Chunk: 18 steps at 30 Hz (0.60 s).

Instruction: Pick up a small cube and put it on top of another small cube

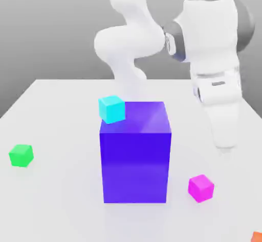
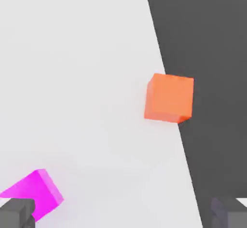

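Note:
The small magenta cube [image 1: 200,188] lies on the white table, to the exterior view's right of the big blue-violet block. The small green cube [image 1: 21,155] sits far off at the exterior view's left, alone on the table. My gripper [image 1: 225,145] hangs above the table, higher than the magenta cube and a little to its right. In the hand view my gripper [image 2: 123,215] is open, its two dark fingertips [image 2: 17,213] standing wide apart with nothing between them. The magenta cube [image 2: 34,193] shows just beside one fingertip, not between the two.
A tall blue-violet block [image 1: 135,154] stands mid-table between the two small cubes, with a cyan cube [image 1: 111,108] at its top left edge. An orange cube [image 1: 257,237] [image 2: 169,98] rests at the table's edge [image 2: 185,145], near the magenta cube.

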Tool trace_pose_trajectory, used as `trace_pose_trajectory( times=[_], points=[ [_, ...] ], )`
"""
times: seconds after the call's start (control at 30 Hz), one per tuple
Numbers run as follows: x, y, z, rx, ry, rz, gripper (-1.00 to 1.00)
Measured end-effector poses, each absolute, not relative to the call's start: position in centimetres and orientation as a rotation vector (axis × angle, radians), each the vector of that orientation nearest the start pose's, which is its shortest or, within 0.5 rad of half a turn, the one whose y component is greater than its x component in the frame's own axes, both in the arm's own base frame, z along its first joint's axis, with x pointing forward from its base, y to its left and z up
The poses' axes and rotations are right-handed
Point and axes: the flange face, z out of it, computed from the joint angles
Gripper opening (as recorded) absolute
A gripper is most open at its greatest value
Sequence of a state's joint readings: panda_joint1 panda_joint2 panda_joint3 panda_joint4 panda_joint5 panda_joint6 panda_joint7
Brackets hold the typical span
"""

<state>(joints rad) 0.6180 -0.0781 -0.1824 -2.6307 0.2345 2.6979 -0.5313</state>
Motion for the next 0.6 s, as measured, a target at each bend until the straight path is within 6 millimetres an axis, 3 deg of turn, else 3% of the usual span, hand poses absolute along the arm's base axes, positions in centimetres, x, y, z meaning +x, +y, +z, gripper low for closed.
trace_pose_trajectory(
  times=[0.13,0.27,0.6],
  points=[
    [37.7,19.2,23.9,-2.714,-1.434,-0.122,0.00],
    [35.4,19.1,20.0,-2.617,-1.717,-0.023,0.00],
    [35.0,19.0,13.4,-2.591,-1.783,-0.005,0.00]
  ],
)
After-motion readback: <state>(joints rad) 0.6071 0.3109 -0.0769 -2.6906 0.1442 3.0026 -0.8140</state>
